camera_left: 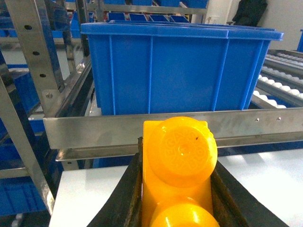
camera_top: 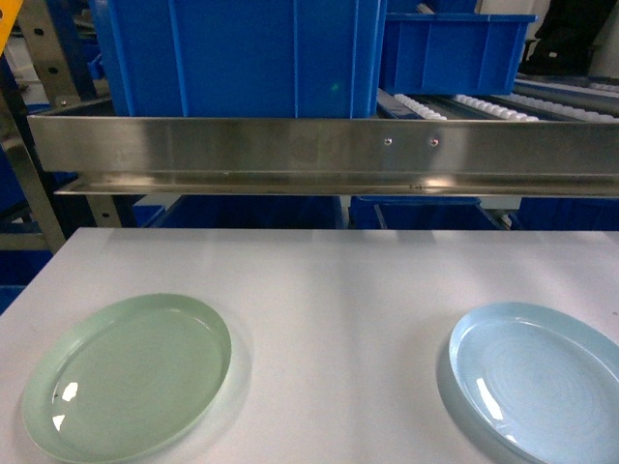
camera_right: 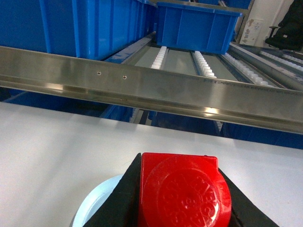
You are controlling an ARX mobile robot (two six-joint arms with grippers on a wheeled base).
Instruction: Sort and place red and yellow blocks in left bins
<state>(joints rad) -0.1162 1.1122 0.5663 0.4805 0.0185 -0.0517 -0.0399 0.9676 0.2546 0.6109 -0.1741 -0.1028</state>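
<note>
Both blocks are sitting in the tools, so the carry-and-drop step looks to be the one in hand. The left tool (camera_left: 177,189) is gripping the yellow brick (camera_left: 177,161) between its dark fingers, studs facing the wrist camera, just above the near left corner of the white tabletop (camera_top: 329,290). The right tool (camera_right: 182,198) is clamping the red block (camera_right: 182,194), hovering over the pale-blue plate (camera_top: 542,382) at the near right. Neither tool is showing in the head view.

The large blue bin (camera_left: 180,66) is standing directly beyond the left tool, on the far side of a steel rail (camera_left: 156,125) that is running along the tabletop's far edge. A smaller blue bin (camera_top: 455,48) is sitting farther back and to the right on a roller rack (camera_right: 203,61).

The next move probably calls for turning left, toward the blue bins to the left of the table, with both blocks still held. The upright perforated post (camera_left: 35,47) at far left is narrowing the room on that side. The tabletop between the green plate (camera_top: 126,377) and the pale-blue one is giving open room, and the red block has much farther to travel leftward.
</note>
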